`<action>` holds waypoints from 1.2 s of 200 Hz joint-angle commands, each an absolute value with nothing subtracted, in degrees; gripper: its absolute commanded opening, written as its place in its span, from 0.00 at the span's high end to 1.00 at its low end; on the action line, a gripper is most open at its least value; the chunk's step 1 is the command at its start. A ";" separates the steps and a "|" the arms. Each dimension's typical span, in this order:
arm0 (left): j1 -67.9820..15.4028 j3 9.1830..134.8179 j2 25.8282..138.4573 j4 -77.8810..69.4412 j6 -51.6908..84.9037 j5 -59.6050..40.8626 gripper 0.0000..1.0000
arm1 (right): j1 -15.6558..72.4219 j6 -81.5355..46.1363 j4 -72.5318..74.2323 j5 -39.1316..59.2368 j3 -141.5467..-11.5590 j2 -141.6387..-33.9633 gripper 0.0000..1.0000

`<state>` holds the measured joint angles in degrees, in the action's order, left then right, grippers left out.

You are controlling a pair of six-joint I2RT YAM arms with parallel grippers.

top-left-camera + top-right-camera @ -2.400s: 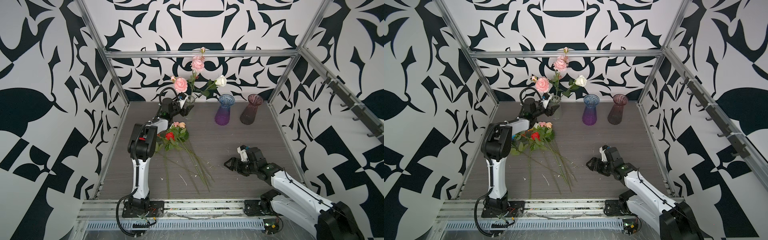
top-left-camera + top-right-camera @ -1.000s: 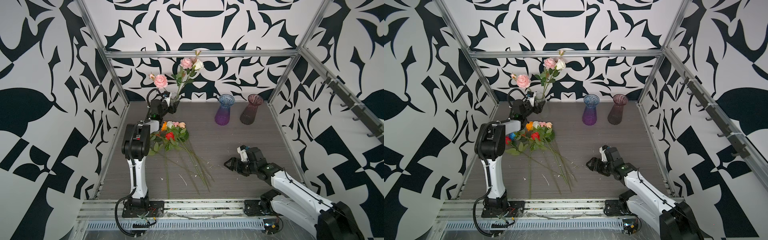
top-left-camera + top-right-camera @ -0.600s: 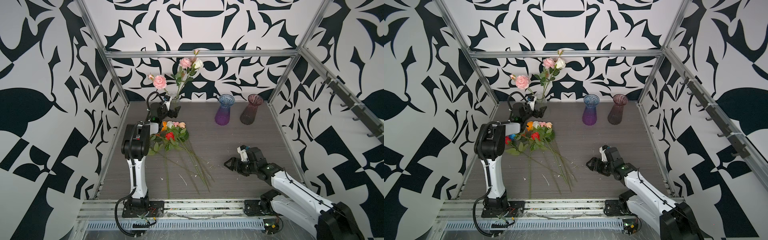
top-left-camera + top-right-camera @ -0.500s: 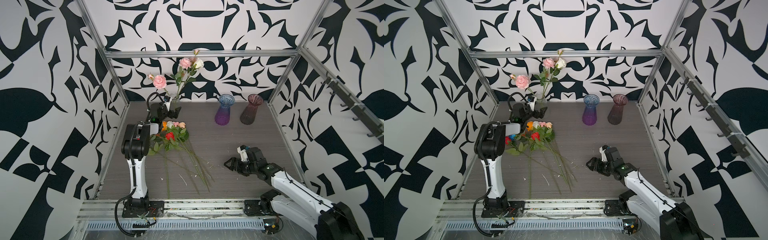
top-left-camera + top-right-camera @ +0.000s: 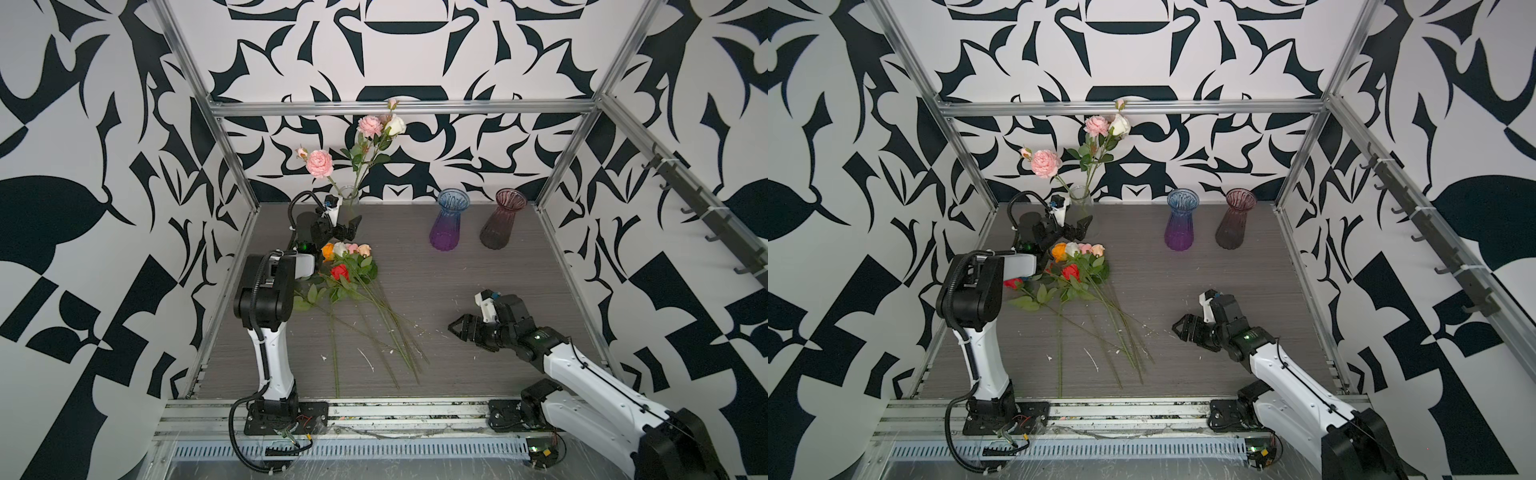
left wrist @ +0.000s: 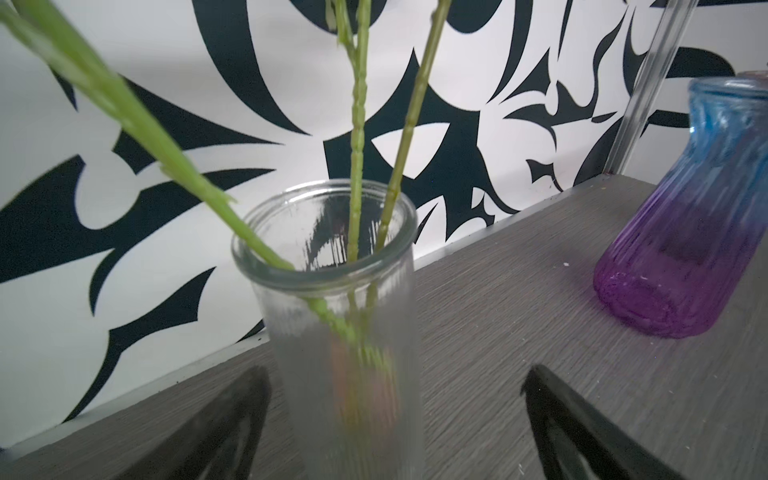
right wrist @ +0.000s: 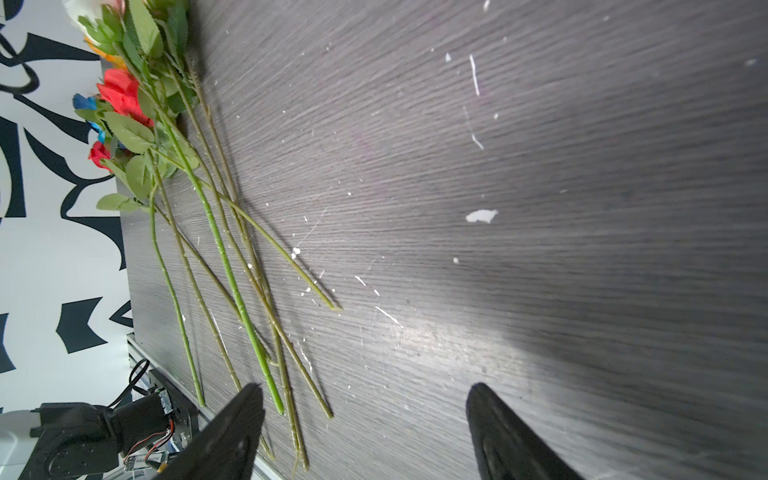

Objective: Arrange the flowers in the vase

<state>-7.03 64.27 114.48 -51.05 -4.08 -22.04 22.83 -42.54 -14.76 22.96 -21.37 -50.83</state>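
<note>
Left gripper (image 6: 392, 376) spread wide. The clear vase (image 6: 328, 257), holding three flowers (image 5: 320, 163), stands between its fingers, touching neither. Loose flowers (image 5: 347, 272) lie just beside. Right gripper (image 5: 464, 328) spread, over the table (image 5: 478, 266) near the stem ends. Two tinted vases (image 5: 446, 224) stand side by side.

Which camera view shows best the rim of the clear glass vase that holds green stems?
The left wrist view: the clear glass vase fills the middle, and three green stems pass through its round rim. Both top views show it small and far, partly behind the left claw. The right wrist view does not show it.
</note>
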 commanded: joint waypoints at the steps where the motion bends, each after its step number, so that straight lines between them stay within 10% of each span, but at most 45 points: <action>1: -6.83 60.22 108.78 -54.88 -4.23 -22.24 0.00 | 22.56 -42.71 -14.33 23.03 -21.90 -49.66 0.19; 81: -12.78 29.97 78.47 -56.12 5.09 -20.21 0.02 | 22.57 -42.82 -15.23 23.25 -21.97 -46.38 0.21; 155: -48.94 13.23 44.13 -39.51 12.71 4.70 0.00 | 22.64 -43.27 -15.64 24.97 -20.63 -43.06 0.25; 240: -49.92 2.55 32.12 -40.86 26.13 11.06 0.01 | 19.36 -34.12 -21.49 19.07 -51.33 -62.69 0.22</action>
<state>-49.84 4.40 34.50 -37.34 23.44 7.77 20.93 -38.54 -21.08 21.98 -38.83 -56.66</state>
